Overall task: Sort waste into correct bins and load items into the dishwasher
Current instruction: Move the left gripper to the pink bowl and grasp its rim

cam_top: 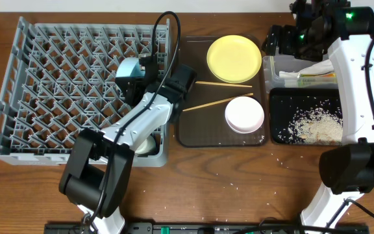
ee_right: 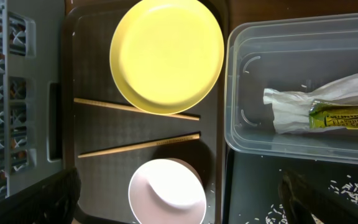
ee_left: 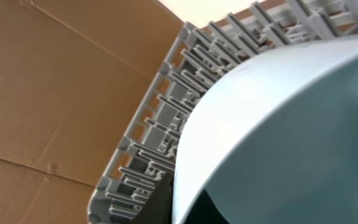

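Rack (cam_top: 63, 91) on the table (cam_top: 239, 182) at my left, first bowl (cam_top: 130, 69) over its right side; serving tray (cam_top: 200, 127) centre, carrying plate (cam_top: 234, 57) behind, chopsticks (cam_top: 223, 83) between, second bowl (cam_top: 244, 114) in front; at my right, tub (cam_top: 269, 71) with wrapper (cam_top: 317, 73) behind shallow tray (cam_top: 281, 107) with crumbs (cam_top: 317, 125)

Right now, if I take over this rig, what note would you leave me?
Left gripper: jaws shut on the light blue bowl, over the dish rack.
Right gripper: jaws open, near the clear tub.
Done: wrapper in that tub, rice in the black tray.
To do: yellow plate, white bowl and chopsticks, all on the brown tray.
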### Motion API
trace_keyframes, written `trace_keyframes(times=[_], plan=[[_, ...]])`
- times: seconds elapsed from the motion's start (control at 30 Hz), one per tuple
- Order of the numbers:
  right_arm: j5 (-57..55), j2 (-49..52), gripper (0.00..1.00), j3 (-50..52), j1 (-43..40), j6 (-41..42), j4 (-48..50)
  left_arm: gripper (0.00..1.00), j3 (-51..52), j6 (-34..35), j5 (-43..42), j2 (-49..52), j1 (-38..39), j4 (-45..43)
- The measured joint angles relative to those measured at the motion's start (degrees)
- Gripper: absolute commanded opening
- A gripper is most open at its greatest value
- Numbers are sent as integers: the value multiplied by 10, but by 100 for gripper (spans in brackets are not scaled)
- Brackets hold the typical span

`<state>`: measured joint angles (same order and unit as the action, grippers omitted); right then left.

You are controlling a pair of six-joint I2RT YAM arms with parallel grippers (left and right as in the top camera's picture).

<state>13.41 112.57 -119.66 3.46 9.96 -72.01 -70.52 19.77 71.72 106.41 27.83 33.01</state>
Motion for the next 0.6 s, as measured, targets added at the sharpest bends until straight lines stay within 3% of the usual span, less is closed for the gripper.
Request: trace_keyframes(times=[0.13, 0.27, 0.6], plan=[[0, 0, 99, 0, 0, 0, 0, 10, 0, 2, -63, 0, 10, 12], [0, 0, 99, 0, 0, 0, 0, 17, 4, 4, -106, -2, 14, 38], [0, 0, 99, 0, 0, 0, 0, 60, 3, -4, -243, -7, 10, 99]])
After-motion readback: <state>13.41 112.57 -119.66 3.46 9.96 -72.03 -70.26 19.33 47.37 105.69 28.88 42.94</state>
